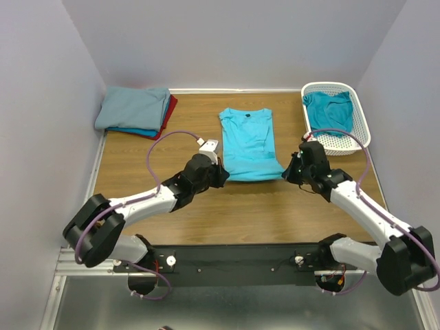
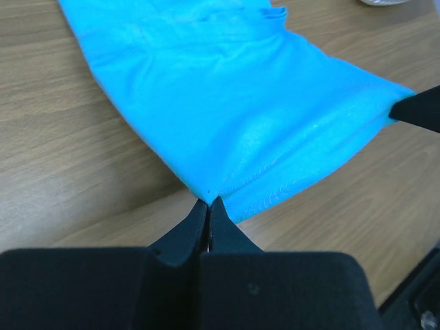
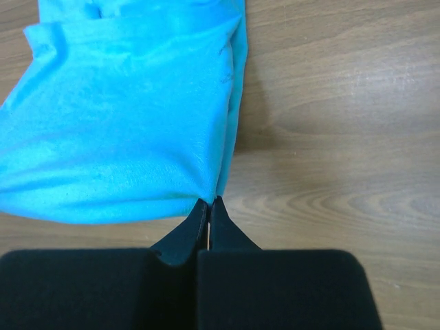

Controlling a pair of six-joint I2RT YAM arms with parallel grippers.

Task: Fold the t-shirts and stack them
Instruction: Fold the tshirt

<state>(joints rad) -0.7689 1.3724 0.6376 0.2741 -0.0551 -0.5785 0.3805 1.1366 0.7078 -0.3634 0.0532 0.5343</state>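
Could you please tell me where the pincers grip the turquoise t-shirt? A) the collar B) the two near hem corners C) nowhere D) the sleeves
B: the left pincer and the right pincer each pinch one near hem corner of the turquoise t-shirt.

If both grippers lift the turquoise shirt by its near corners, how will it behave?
Probably floppy: the turquoise shirt shows soft wrinkles and would sag between the left gripper and right gripper. Likely light, since it is thin cloth. It may slide on the smooth table.
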